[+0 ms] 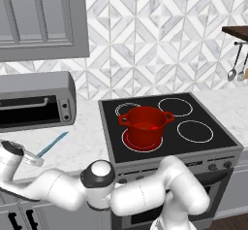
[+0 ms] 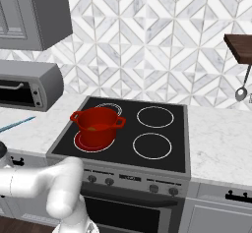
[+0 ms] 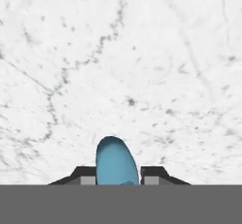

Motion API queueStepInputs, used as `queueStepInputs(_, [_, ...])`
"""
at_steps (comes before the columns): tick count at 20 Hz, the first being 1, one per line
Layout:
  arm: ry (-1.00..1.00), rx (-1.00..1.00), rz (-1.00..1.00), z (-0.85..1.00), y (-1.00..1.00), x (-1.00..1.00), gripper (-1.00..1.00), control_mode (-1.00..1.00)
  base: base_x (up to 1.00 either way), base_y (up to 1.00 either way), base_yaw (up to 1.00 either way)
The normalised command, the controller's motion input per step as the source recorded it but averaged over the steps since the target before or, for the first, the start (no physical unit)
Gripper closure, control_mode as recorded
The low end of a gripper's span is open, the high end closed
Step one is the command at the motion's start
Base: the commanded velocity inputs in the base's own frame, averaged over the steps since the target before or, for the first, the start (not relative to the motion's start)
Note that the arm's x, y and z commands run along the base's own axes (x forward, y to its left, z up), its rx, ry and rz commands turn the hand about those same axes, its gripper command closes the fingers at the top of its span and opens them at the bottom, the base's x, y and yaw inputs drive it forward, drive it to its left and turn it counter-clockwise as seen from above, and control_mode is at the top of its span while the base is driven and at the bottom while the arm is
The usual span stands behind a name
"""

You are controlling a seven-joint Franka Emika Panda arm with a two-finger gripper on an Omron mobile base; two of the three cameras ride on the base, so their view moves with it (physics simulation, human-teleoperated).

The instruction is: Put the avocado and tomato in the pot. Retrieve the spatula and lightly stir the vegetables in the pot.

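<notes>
While the arm is reaching low to the left over the counter [image 1: 92, 132]:
Gripper [image 3: 118, 176]: fingers are pinching the spatula [image 3: 116, 161] from both sides.
Spatula: its rounded light-blue end is poking out between the fingertips, over white marble.
Pot [image 1: 145, 124]: sitting on the stove's [image 1: 193, 146] front-left burner.
Vegetables: something reddish is lying inside the pot.

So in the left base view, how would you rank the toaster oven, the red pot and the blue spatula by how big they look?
1. Toaster oven, largest, though cut off by the picture's edge.
2. Pot, clearly smaller.
3. Spatula, a thin sliver, its near end hidden by the arm.
</notes>
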Motion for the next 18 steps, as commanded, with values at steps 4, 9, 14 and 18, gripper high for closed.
queueStepInputs(4, [-0.02,0.07,-0.01,0.63,-0.23,-0.38,1.00,-1.00,0.00,0.00,0.00])
queueStepInputs(9, [-0.03,0.23,-0.08,1.00,-0.56,-0.53,1.00,-1.00,0.00,0.00,0.00])
queueStepInputs(14, [-0.05,0.34,-0.15,0.99,-0.86,-0.63,1.00,-1.00,0.00,0.00,0.00])
queueStepInputs(18, [-0.03,0.41,-0.17,0.78,-0.98,-0.56,1.00,-1.00,0.00,0.00,0.00])
